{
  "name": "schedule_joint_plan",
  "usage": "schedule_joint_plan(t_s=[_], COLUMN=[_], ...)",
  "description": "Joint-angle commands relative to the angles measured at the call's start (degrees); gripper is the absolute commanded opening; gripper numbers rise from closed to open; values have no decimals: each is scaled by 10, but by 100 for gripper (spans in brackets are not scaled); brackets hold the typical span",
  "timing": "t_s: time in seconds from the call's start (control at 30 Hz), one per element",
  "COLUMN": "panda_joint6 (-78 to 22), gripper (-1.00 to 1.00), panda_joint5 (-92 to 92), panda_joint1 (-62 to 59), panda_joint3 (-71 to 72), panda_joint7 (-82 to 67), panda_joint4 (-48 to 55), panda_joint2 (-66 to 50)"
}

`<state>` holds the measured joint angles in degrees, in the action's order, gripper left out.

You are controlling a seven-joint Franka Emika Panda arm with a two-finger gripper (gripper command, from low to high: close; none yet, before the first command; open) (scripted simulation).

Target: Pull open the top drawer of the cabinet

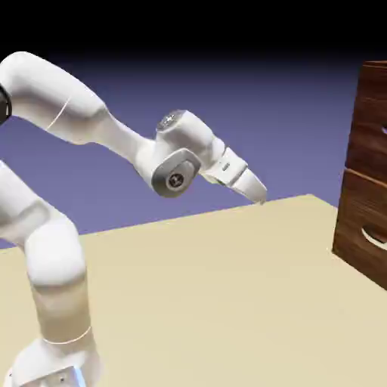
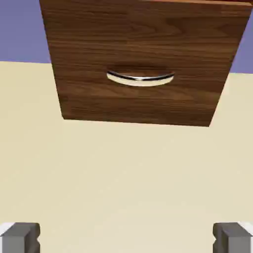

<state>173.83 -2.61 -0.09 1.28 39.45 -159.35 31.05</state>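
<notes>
Two grey fingers (image 2: 20, 237) sit at the far corners of the hand view's bottom edge, spread wide with nothing between them, so the gripper (image 1: 259, 193) is released and empty. In the exterior view it hangs above the table (image 1: 212, 302), tilted down and toward the cabinet (image 1: 366, 174), well apart from it.

The cabinet stands at the exterior view's right edge, partly cut off. Its top drawer (image 1: 372, 98) is the uppermost wood-grain front there; its handle cannot be made out in that view. The hand view shows only a lower drawer front (image 2: 143, 54) with a curved pale handle (image 2: 140, 78), so the camera is currently aimed below the target.

Judging from this, the step in hand is the approach. Doing it well likely means raising the hand and levelling it until the top drawer's own handle comes into the hand view between the fingers, rather than heading for the curved handle now centred. The fingers should stay spread until they bracket that handle, then close firmly, and the pull should run straight out from the cabinet face. The main risk is grabbing the wrong drawer.
</notes>
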Motion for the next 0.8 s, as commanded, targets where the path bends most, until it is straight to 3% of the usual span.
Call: schedule_joint_plan(t_s=[0.0,0.77], panda_joint6=[-2,-36], gripper=[0,0], panda_joint5=[-22,-519], panda_joint1=[-6,-156], panda_joint3=[11,254], panda_joint7=[-25,-598], panda_joint4=[14,329], panda_joint2=[-13,-321])
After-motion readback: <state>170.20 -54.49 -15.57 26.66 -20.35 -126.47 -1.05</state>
